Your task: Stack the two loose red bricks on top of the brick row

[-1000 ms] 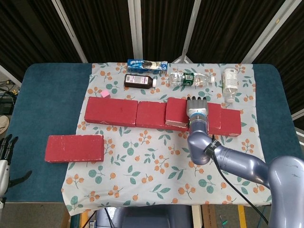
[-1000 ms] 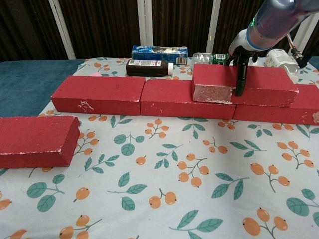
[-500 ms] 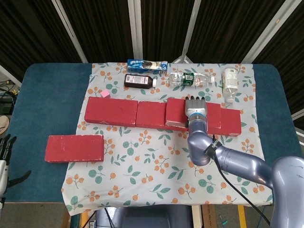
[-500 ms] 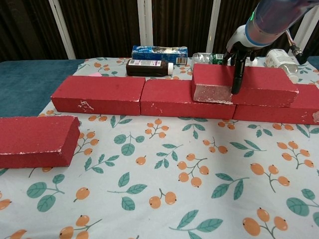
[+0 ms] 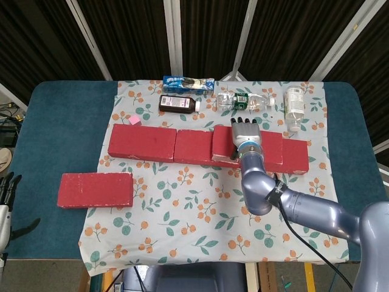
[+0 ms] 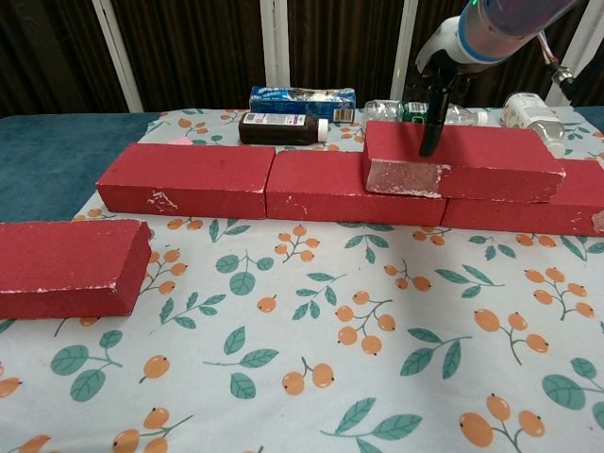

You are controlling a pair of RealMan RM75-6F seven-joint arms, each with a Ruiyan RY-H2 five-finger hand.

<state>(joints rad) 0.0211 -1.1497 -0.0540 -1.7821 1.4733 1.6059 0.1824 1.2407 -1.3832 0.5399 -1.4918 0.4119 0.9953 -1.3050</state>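
Three red bricks form a row (image 5: 143, 143) (image 6: 189, 179) across the floral cloth. A further red brick (image 5: 223, 145) (image 6: 491, 160) lies on top of the row, over its middle and right bricks. My right hand (image 5: 245, 131) (image 6: 440, 68) hovers over this top brick's left part, fingers spread and holding nothing; one fingertip (image 6: 427, 142) points down at the brick's top face. The other loose red brick (image 5: 95, 190) (image 6: 66, 267) lies flat at the front left, off the row. My left hand (image 5: 7, 204) hangs at the table's left edge, empty, fingers apart.
Behind the row stand a dark brown bottle (image 5: 178, 104) (image 6: 281, 128), a blue cookie pack (image 5: 188, 83) (image 6: 302, 99), clear plastic bottles (image 5: 242, 101) (image 5: 294, 106) and a small pink cube (image 5: 134, 121). The teal table (image 5: 55, 128) extends beyond the cloth on both sides.
My right hand has risen and drifted left and back; its finger has left the stacked brick's front face. The bricks and the left hand have not moved.
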